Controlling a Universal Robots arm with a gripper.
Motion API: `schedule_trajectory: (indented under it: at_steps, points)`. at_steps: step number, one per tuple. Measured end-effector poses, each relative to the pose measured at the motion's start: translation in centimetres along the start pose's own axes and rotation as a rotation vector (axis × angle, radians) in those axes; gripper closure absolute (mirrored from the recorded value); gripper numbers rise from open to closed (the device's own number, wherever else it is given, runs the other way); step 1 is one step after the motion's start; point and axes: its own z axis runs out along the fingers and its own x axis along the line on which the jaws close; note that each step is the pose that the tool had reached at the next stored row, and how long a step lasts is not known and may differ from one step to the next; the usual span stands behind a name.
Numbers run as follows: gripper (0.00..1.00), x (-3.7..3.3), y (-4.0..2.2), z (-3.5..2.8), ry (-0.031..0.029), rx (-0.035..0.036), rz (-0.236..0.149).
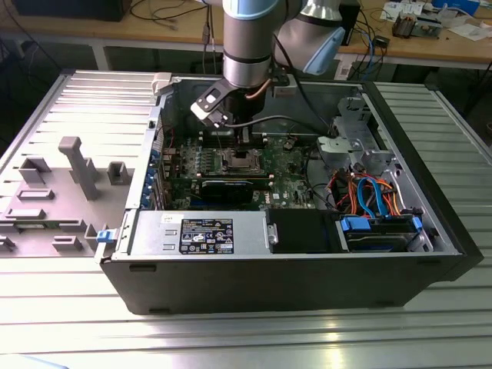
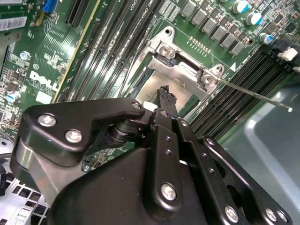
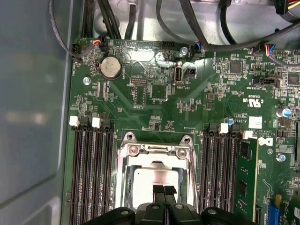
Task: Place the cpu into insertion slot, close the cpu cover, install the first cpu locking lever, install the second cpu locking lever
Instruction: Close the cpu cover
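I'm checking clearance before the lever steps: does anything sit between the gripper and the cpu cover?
Nothing visible does. The gripper hangs over the cpu cover, whose frame lies around the cpu. One locking lever juts off to the side.

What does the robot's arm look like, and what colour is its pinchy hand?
The arm is a thick silver-grey tube with light blue caps at its joints. A black cable loops off near its wrist. The gripper is black, built of flat bars held by shiny silver screws.
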Motion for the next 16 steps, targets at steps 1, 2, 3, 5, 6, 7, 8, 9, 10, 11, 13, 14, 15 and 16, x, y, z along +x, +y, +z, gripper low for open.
schedule_trajectory:
  at_steps: [1, 2, 3, 5, 6, 7, 8, 9, 10, 11, 13, 14, 15, 16]
  points:
    - [0.89, 0.01, -0.11, 0.0, 0.0001, 0.0, 0.0]
    - [0.89, 0.01, -0.18, 0.0, 0.0001, 0.0, 0.0]
    - [0.89, 0.02, -0.25, 0.0, 0.0, 0.0, 0.0]
    - [0.89, 0.03, -0.5, 0.01, 0.0001, 0.0, 0.0]
    - [0.89, 0.04, -0.63, 0.04, 0.0001, -0.0001, 0.0]
    - [0.89, 0.05, -0.8, 0.07, 0.0001, 0.0, 0.0]
    - [0.89, 0.06, -0.9, 0.1, 0.0001, -0.0001, 0.0]
    - [0.89, 0.06, -0.95, 0.15, 0.0001, -0.0001, 0.0]
    - [0.89, 0.06, -0.98, 0.22, 0.0, 0.0, 0.0]
    - [0.89, 0.07, -1.0, 0.32, 0.0001, -0.0001, 0.0]
    - [0.89, 0.07, -1.05, 0.46, 0.0001, -0.0001, 0.0]
    - [0.89, 0.07, -1.08, 0.52, 0.0, 0.0, 0.0]
    - [0.89, 0.08, -1.09, 0.59, 0.0, 0.0, 0.0]
    - [0.89, 0.08, -1.09, 0.66, 0.0001, -0.0001, 0.0]
